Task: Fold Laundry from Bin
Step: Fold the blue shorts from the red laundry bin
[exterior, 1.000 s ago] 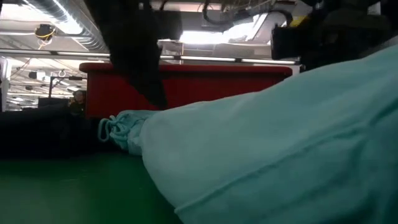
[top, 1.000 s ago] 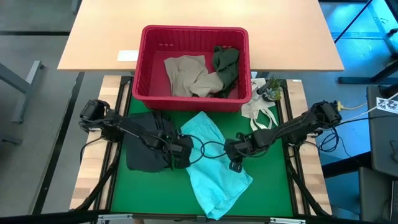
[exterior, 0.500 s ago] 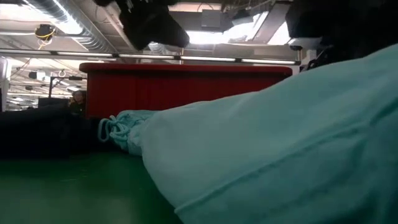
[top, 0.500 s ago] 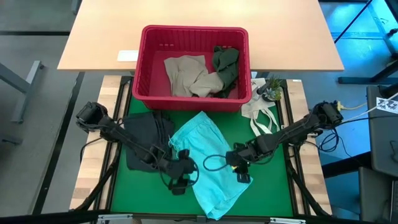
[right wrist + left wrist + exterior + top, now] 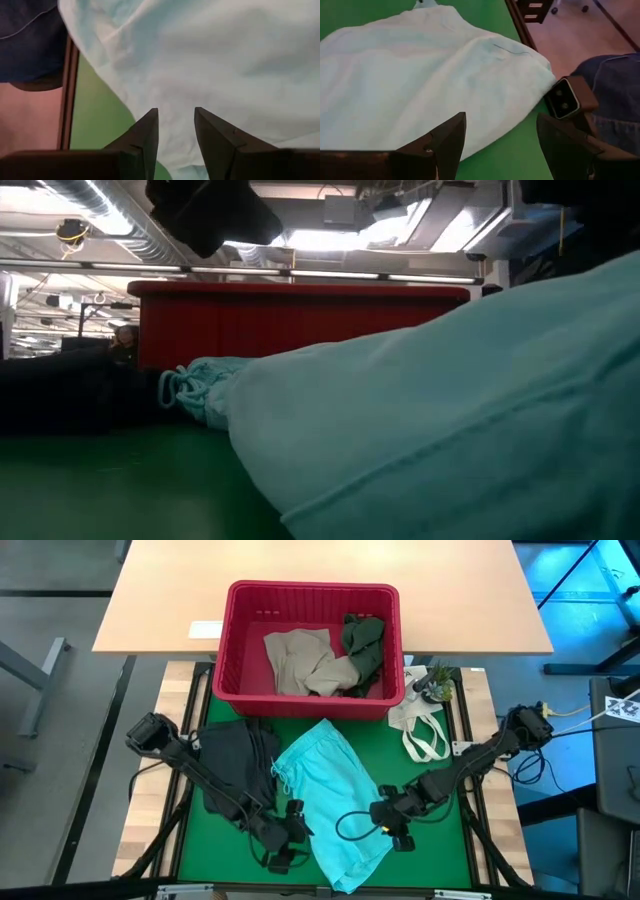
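High view: teal garment [image 5: 335, 802] lies spread on the green mat [image 5: 435, 860], long axis running from the drawstring end near the bin [image 5: 312, 640] down toward the front edge of the table, slightly skewed to the right. Left gripper [image 5: 281, 844] sits at the garment's left front edge, right gripper [image 5: 396, 828] at its right front edge, so they bracket the lower half from opposite sides. Both look about equally near the cloth; both hang well above the table, neither touching it. Left wrist view shows left jaws wide apart, nothing between them, teal hem ahead of the fingers [image 5: 445, 140]. Right wrist view shows right jaws at a narrow gap, aimed straight into the fabric, fingers [image 5: 145, 132] empty as far as I can see; no cloth pinched. Black garment [image 5: 238, 772] lies flat to the left, partly under the left arm. Beige [image 5: 298, 660] and olive [image 5: 362, 640] pieces sit in the bin. My read: next move is a two-corner pick at the front hem, fold going along the long axis toward the bin.
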Robot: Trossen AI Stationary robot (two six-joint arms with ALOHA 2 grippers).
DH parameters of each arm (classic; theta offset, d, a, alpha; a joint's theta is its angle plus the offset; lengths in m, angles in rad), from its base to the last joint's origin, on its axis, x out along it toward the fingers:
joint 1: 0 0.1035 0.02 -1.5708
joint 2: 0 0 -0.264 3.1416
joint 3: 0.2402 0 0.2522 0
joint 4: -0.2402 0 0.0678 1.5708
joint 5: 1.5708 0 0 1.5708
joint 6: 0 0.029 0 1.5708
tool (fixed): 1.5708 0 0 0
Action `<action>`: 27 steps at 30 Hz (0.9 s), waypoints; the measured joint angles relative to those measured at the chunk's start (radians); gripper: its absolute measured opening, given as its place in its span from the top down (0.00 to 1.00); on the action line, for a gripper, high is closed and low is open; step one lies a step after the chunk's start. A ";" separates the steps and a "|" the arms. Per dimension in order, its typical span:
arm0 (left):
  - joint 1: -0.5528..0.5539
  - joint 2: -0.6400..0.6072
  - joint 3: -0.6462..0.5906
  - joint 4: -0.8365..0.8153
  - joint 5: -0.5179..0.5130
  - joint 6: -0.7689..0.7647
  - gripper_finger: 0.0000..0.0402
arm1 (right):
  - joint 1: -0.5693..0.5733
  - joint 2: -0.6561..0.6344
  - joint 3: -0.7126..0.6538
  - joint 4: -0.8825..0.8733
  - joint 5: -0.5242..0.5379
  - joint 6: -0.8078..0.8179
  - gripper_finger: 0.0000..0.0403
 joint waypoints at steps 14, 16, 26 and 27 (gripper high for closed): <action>-0.003 0.010 0.000 0.000 -0.048 -0.030 0.41 | 0.014 0.004 0.000 0.006 0.009 0.022 0.30; -0.003 0.011 0.000 0.000 -0.052 -0.030 0.41 | 0.032 0.014 0.001 0.003 0.009 0.017 0.27; 0.000 0.010 0.000 0.000 -0.060 -0.030 0.41 | 0.161 0.106 0.001 -0.005 0.147 -0.138 0.25; 0.000 0.010 0.000 0.000 -0.060 -0.030 0.41 | 0.166 0.114 0.001 -0.007 0.177 -0.147 0.25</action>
